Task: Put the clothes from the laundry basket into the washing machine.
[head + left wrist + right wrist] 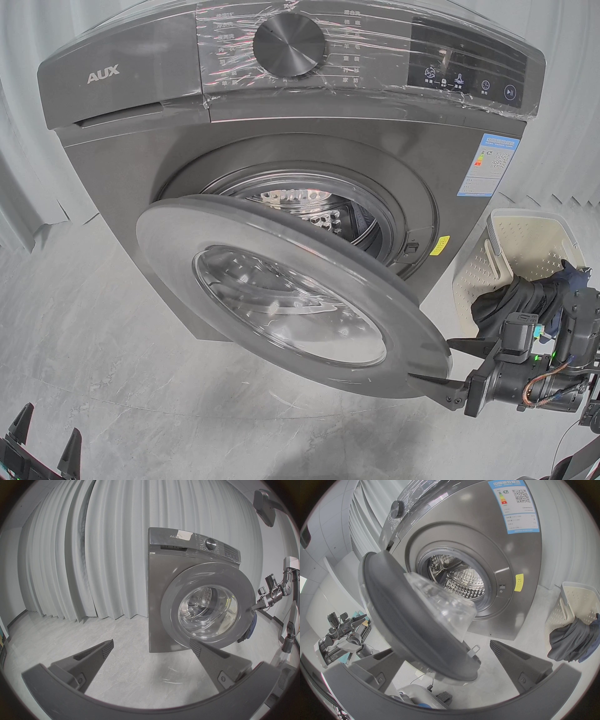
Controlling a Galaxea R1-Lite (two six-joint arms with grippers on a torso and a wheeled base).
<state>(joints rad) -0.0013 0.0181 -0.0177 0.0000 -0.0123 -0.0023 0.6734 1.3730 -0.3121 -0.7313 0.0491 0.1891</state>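
**Head view.**
- Washing machine (125, 156): grey front-loader standing on pale floor (125, 350).
- Door (181, 231): round, swung wide open toward the near side.
- Drum (312, 203): steel, seen through the opening behind the door.
- Laundry basket (531, 234): cream, perforated, on the floor just right of the machine.
- Clothes (519, 300): dark bundle with a blue fold, draped over the basket's near rim.
- Right gripper (431, 360): fingers spread, nothing pinched. They point left, one on each side of the door's right rim. The clothes lie to its right and a little farther off, beside the wrist and away from the fingertips.
- Left gripper (47, 431): at the near left corner, low, fingers spread, well apart from machine and basket.

**Left wrist view.**
- Left gripper (150, 642): two dark fingers wide apart, with bare floor between them.
- Washing machine (162, 589): stands far off before a pleated curtain (93, 558).
- Right gripper (254, 606): small, at the door's (175, 605) right edge.

**Right wrist view.**
- Right gripper (440, 655): fingers parted, the door's (393, 611) rim lying between them; contact cannot be told.
- Drum (456, 573): open behind the door.
- Clothes (572, 639): hang over the basket (581, 598) wall, to the right of the right-hand finger and clear of it.
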